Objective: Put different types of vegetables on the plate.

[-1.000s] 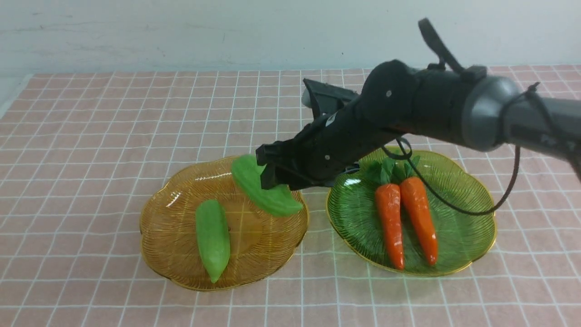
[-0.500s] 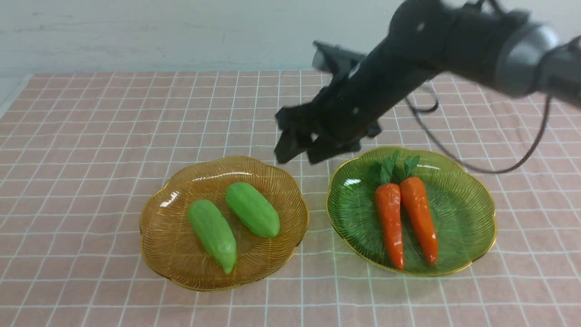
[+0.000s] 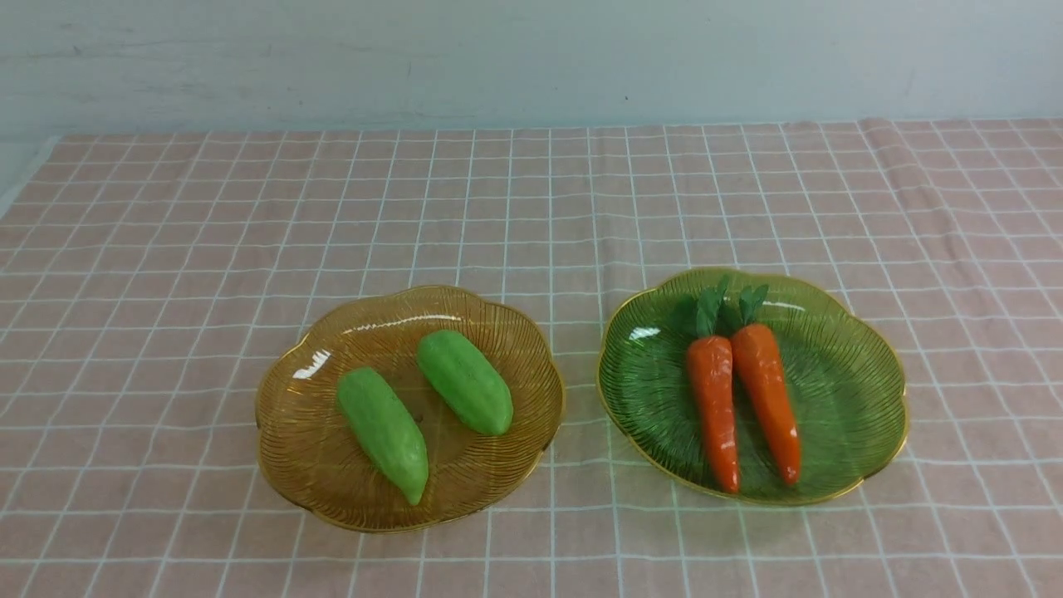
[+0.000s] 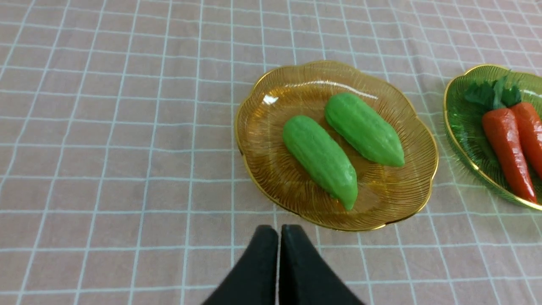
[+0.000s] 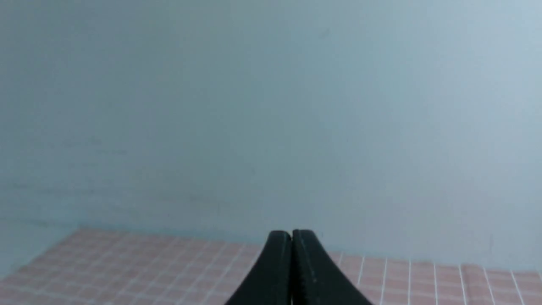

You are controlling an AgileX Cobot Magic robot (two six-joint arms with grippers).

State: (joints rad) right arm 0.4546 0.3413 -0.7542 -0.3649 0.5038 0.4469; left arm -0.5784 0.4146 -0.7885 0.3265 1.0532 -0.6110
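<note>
Two light-green gourds [image 3: 384, 432] [image 3: 465, 381] lie side by side in the amber plate [image 3: 299, 448]. Two orange carrots [image 3: 714, 407] [image 3: 768, 397] with green tops lie in the green plate [image 3: 864, 415]. In the left wrist view the gourds [image 4: 319, 159] [image 4: 363, 129] sit in the amber plate [image 4: 406, 190], and the carrots [image 4: 506, 148] in the green plate [image 4: 459, 127] at the picture's edge. My left gripper [image 4: 278, 231] is shut and empty, short of the amber plate. My right gripper [image 5: 291, 234] is shut and empty, raised and facing the wall. Neither arm shows in the front view.
A pink checked cloth [image 3: 166, 249] covers the table. A pale blue-grey wall [image 3: 498, 58] stands behind it. The cloth's far left corner [image 3: 33, 158] shows the table edge.
My right arm let go of the second gourd into the amber plate, then rose and drew back out of the front view. The near gourd shifted slightly.
</note>
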